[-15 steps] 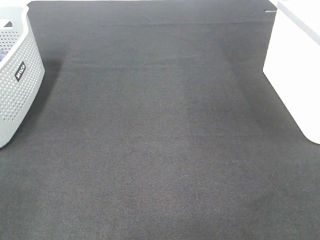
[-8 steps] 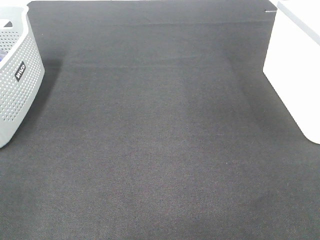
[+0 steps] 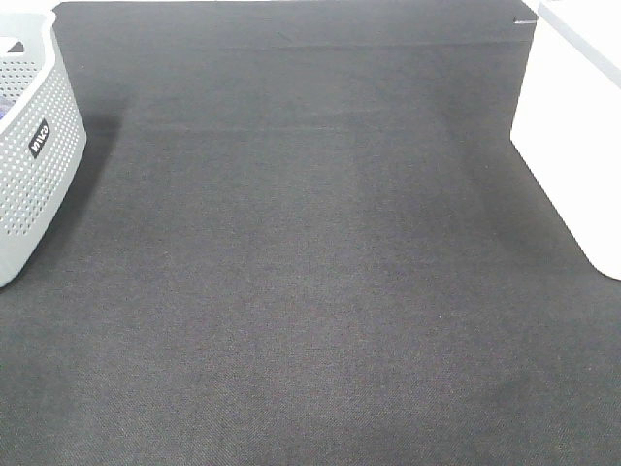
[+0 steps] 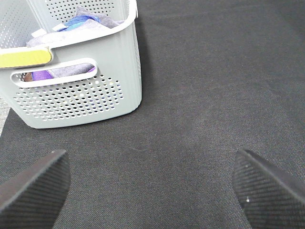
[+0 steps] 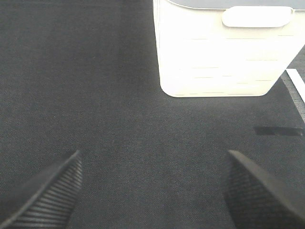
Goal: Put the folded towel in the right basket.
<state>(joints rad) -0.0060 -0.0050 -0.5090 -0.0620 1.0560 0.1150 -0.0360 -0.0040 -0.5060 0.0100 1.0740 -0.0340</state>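
Note:
The folded towel is out of view in every frame. The right basket (image 3: 574, 126) is bright white and stands at the right edge of the dark mat; it also shows in the right wrist view (image 5: 224, 52), ahead of my right gripper (image 5: 155, 191). That gripper is open and empty, its two black fingertips (image 5: 45, 195) wide apart above bare mat. My left gripper (image 4: 152, 191) is also open and empty over the mat, a short way from the grey basket (image 4: 76, 90). Neither gripper shows in the exterior high view.
A grey dot-perforated basket (image 3: 29, 146) with a black label stands at the left edge and holds blue, purple and grey cloths (image 4: 81, 24). A dark mat (image 3: 310, 272) covers the table between the baskets. A white line (image 5: 296, 86) runs beside the white basket.

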